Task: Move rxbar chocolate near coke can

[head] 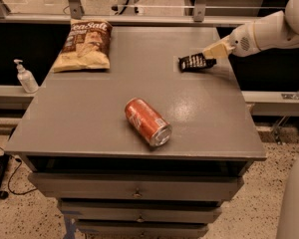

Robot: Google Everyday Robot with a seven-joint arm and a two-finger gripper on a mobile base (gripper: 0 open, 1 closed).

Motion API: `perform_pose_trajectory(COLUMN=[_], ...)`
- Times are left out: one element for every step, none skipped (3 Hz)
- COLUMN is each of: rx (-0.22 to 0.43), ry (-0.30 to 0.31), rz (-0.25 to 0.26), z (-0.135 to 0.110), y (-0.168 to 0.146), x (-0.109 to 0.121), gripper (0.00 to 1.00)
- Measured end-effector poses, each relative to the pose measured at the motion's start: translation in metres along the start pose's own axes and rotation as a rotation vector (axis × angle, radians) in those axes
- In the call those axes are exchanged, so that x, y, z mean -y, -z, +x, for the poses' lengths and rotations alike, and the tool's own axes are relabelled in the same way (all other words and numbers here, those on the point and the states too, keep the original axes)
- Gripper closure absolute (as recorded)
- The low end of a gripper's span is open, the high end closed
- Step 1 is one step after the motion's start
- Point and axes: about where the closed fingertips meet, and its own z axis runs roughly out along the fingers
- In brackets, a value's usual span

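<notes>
The rxbar chocolate (pixel 193 62), a small black wrapper bar with white lettering, is at the far right of the grey table (pixel 89 113). My gripper (pixel 211 54) comes in from the right on a white arm and is shut on the bar's right end, holding it slightly tilted just at the table top. The coke can (pixel 146 121) lies on its side near the middle front of the table, well to the left of and nearer than the bar, its silver end facing front right.
A brown-and-tan chip bag (pixel 84 44) lies at the back left of the table. A white pump bottle (pixel 25 77) stands on a lower ledge to the left. Drawers sit under the table front. A rail runs behind the table.
</notes>
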Motion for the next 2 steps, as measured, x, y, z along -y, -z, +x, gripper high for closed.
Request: perform_pose_trajectory(rx=[0.02,0.074], ry=[0.037,0.073], rz=[-0.033,-0.038], z=[-0.017,-0.055], y=[0.008,0.035], x=[-0.025,-0.061], gripper=[1.0,1.0])
